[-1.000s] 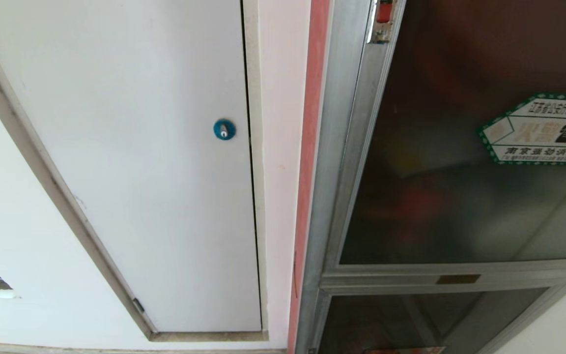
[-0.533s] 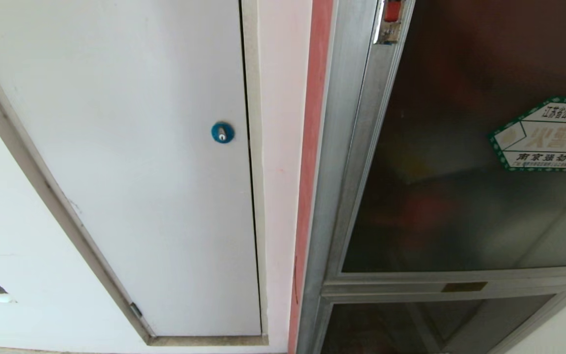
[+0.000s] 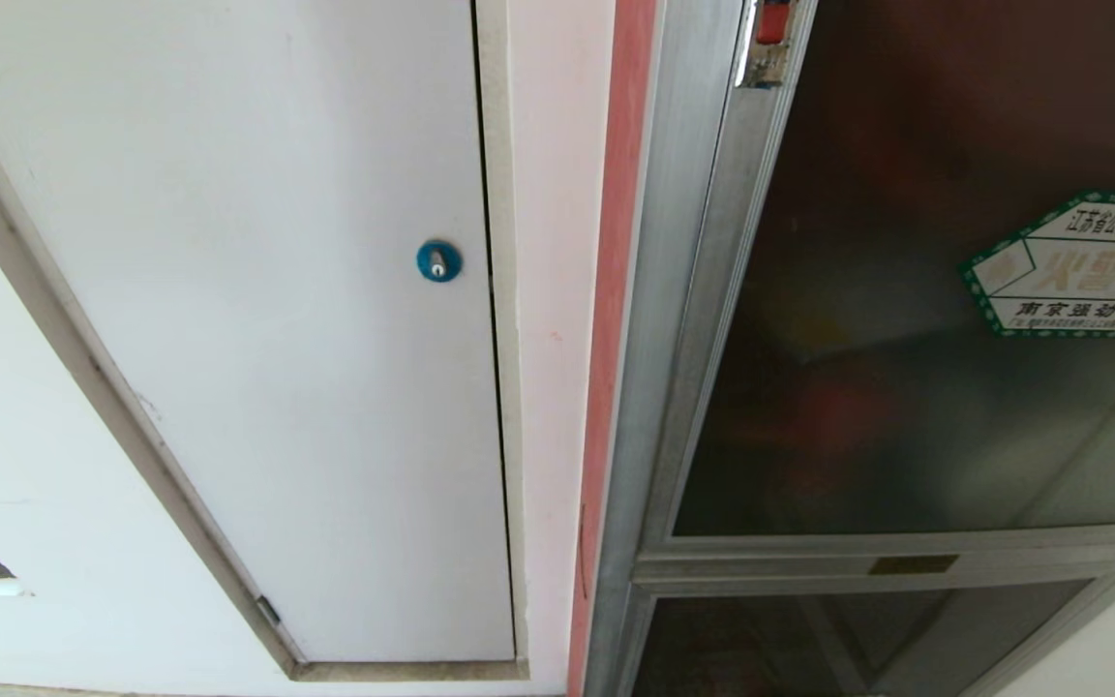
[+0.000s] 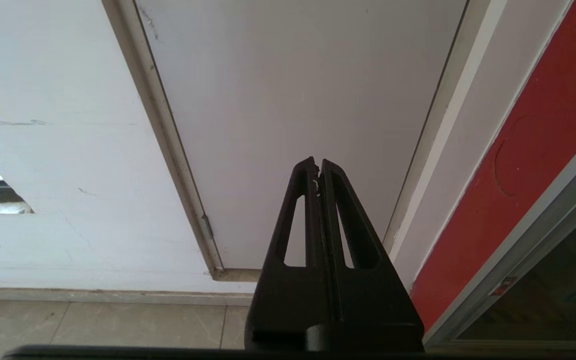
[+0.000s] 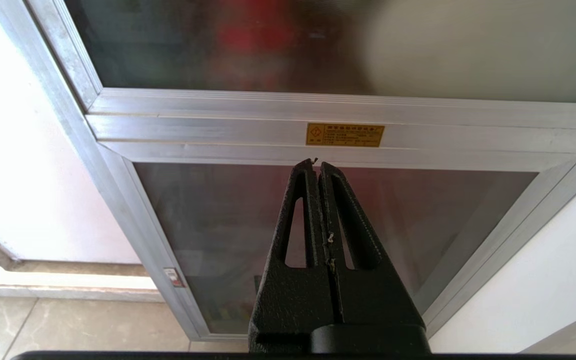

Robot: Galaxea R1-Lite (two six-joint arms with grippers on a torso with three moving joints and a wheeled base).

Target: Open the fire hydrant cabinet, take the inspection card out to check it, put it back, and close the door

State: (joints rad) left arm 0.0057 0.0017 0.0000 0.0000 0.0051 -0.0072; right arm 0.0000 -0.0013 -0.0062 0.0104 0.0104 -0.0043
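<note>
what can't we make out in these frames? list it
- Inspection card: in no view; the tinted glass door shows only red blurs behind it.
- Inside of the silver aluminium-framed fire hydrant cabinet: blurred by that glass in the head and right wrist views.
- Green-bordered white sticker: cut by the head view's right edge.
- Small yellow plate: print too small, right wrist view.
- Shut left gripper and right gripper: outside the head view.

Partly legible Chinese sticker (image 3: 1075,266) on door (image 3: 906,387).

Silver-framed dark-glass door (image 3: 916,319) bears a green-bordered white sticker (image 3: 1080,266); white panel (image 3: 257,290) has a blue lock (image 3: 438,261).
</note>
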